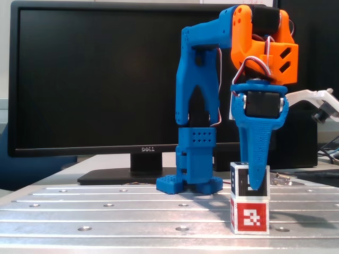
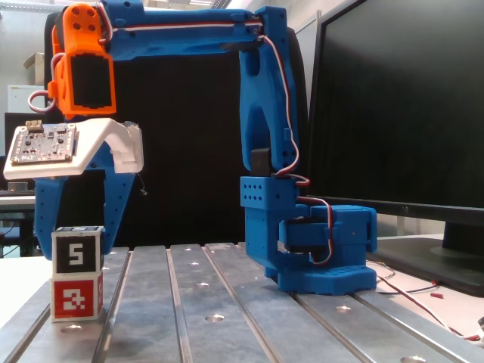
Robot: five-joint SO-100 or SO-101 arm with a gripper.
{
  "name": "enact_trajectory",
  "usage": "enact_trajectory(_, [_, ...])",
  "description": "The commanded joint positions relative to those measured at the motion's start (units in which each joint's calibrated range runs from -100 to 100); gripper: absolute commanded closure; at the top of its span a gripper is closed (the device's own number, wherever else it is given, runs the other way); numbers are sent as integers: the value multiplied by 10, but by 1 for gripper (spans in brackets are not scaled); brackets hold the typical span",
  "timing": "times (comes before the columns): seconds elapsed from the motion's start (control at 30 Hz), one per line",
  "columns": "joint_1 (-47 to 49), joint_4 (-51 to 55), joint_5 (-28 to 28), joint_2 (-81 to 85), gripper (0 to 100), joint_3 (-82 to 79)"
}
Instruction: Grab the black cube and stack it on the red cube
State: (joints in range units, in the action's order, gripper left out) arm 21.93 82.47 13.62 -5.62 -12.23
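The black cube (image 2: 77, 252) is sitting squarely on top of the red cube (image 2: 76, 297), the two forming a small upright stack with their edges lining up. In one fixed view the stack is standing near the left front corner of the slotted metal table (image 2: 227, 302), close to the table's left edge; in the other fixed view the black cube (image 1: 240, 180) and the red cube (image 1: 250, 214) are showing toward the right front of the table (image 1: 106, 211).

The blue jaws (image 2: 74, 242) are hanging straight down around the black cube, one finger (image 2: 117, 200) showing to its right and the other (image 2: 47, 204) to its left. Both fingers are pressed against the cube's sides, so the jaws are still clamping it. In the other fixed view a single blue finger (image 1: 257, 153) is covering the middle of the black cube's face.

The arm's blue base (image 2: 318, 249) is sitting well to the right of the stack, by the rear of the table. A large dark Dell monitor (image 1: 95, 79) is standing behind the table. A white bracket carrying a small circuit board (image 2: 45, 145) is riding on the wrist above the cubes. The front middle of the table is lying open.
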Motion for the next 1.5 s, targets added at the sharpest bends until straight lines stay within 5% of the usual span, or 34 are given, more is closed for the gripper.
enact_trajectory(0.0, [-2, 0, -4, 7, 83, -3])
enact_trajectory(0.2, [-2, 3, -3, 7, 83, -1])
enact_trajectory(0.47, [-2, 11, -4, 8, 68, 1])
enact_trajectory(1.2, [-5, 173, -6, 37, 68, 183])
enact_trajectory(1.47, [-94, 172, -80, 56, 71, 180])
